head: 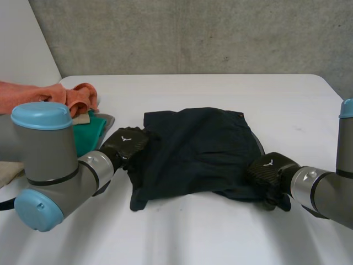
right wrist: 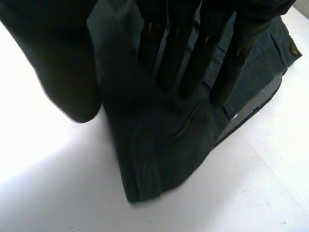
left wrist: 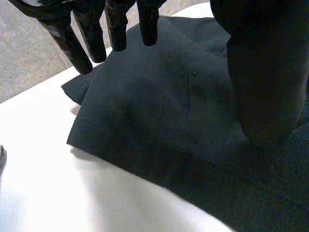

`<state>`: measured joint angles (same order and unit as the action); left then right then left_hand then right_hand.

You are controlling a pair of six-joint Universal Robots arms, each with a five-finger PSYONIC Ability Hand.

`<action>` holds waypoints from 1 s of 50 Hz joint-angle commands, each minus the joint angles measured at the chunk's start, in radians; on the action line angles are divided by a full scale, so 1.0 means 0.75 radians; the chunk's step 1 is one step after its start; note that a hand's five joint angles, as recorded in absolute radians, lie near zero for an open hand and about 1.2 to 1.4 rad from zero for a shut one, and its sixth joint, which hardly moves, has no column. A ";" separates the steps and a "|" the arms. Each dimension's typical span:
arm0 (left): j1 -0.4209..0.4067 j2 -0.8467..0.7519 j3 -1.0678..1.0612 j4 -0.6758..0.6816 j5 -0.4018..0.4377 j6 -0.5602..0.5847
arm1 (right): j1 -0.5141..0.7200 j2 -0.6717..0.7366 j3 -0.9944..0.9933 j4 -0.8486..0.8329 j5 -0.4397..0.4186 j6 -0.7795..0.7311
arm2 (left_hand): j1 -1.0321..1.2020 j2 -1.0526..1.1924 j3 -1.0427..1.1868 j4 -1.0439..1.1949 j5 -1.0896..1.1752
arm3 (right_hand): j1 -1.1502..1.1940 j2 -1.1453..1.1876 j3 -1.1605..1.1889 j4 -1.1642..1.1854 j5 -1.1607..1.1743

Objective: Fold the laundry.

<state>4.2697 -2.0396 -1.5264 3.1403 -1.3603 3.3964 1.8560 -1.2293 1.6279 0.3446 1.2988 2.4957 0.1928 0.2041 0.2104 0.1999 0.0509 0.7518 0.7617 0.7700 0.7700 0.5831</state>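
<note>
White table, concrete wall behind | dark garment mid-table, looks partly folded | left hand at its left edge, fingers straight, spread, holding nothing | right hand at near right corner, likewise spread | step: probably setting up a fold; next needs an edge pinch | orange cloth, green cloth heaped loose at left

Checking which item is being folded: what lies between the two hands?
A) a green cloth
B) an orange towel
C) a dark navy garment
C: the dark navy garment lies between the left hand and right hand; the orange cloth sits aside.
</note>
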 commanded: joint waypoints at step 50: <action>-0.130 -0.400 0.579 -0.105 -0.174 0.067 | 0.045 0.476 -0.361 -0.670 0.001 0.182 | 1.605 1.590 1.581 1.595 1.561 | 0.859 0.846 0.835 0.835 0.852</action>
<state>4.1724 -2.3865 -1.0686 3.0409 -1.4945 3.4448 1.8950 -0.8280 1.3465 -0.1544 1.2970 2.5809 1.1289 1.1922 1.1842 1.1913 1.0074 1.0601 1.1766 1.1760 1.1813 0.9822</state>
